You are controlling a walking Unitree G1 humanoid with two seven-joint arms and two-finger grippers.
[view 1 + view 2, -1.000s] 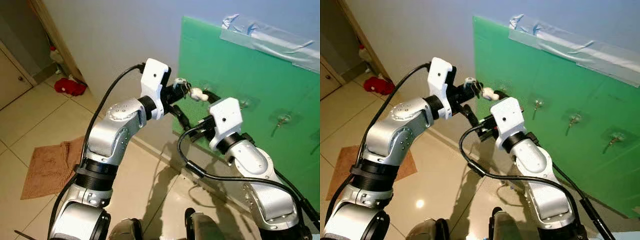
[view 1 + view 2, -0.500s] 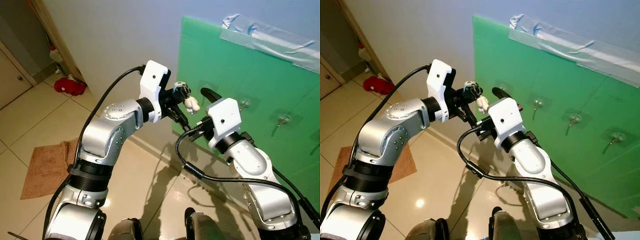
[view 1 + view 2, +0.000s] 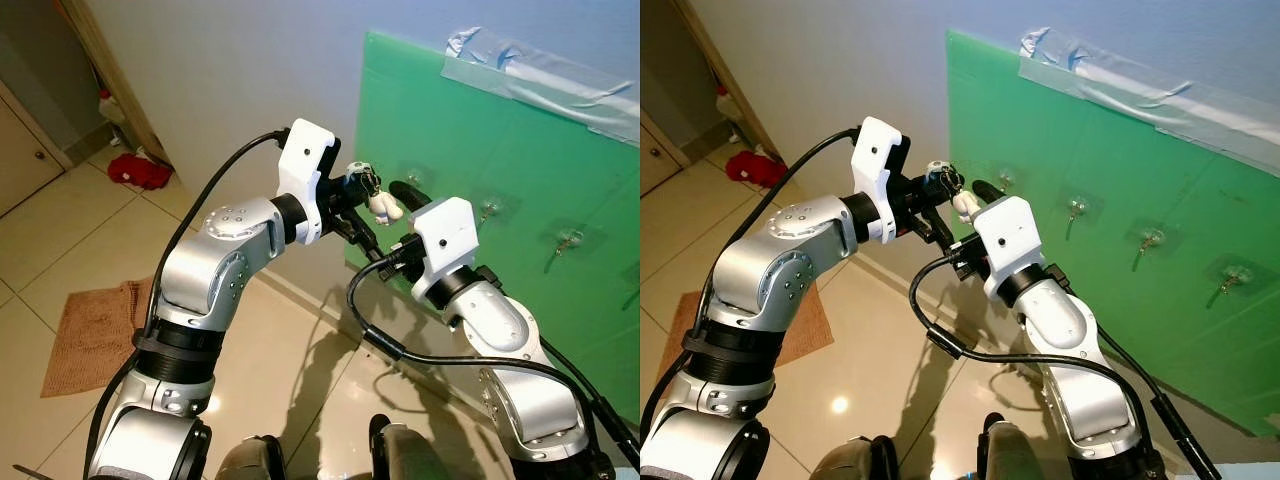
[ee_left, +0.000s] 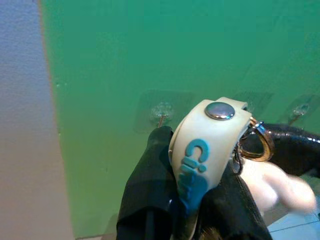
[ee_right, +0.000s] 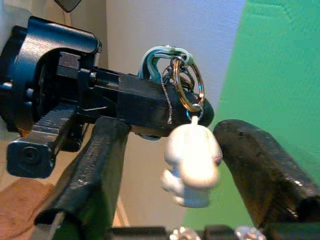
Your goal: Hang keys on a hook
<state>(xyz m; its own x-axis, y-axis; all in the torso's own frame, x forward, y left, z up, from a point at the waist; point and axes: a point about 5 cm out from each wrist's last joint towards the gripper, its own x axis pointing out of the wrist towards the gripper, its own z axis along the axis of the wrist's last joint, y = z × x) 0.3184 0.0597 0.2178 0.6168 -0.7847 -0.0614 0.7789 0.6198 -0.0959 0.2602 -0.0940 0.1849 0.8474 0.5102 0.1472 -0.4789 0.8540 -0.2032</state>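
Gripping the keychain strap (image 4: pixel 202 150) tight, left gripper (image 4: pixel 187 210) should prob. steer its ring (image 5: pixel 187 85) onto the nearest hook (image 4: pixel 161 114) w/ right gripper (image 5: pixel 200 165) spread wide around the white charm (image 5: pixel 191 161).

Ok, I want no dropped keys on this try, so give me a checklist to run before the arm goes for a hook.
1. Left end effector shut on the keyring strap: ok.
2. Gold ring and white charm hang free below the strap: ok.
3. Right end effector clear of the keys: not ok; its open fingers flank the charm.
4. Hook in line ahead of the left end effector: ok, nearest hook lies just beyond the strap.
5. Ring turned to slip over the hook: cannot tell.
6. Green board fixed to the wall: ok, taped along its top edge.
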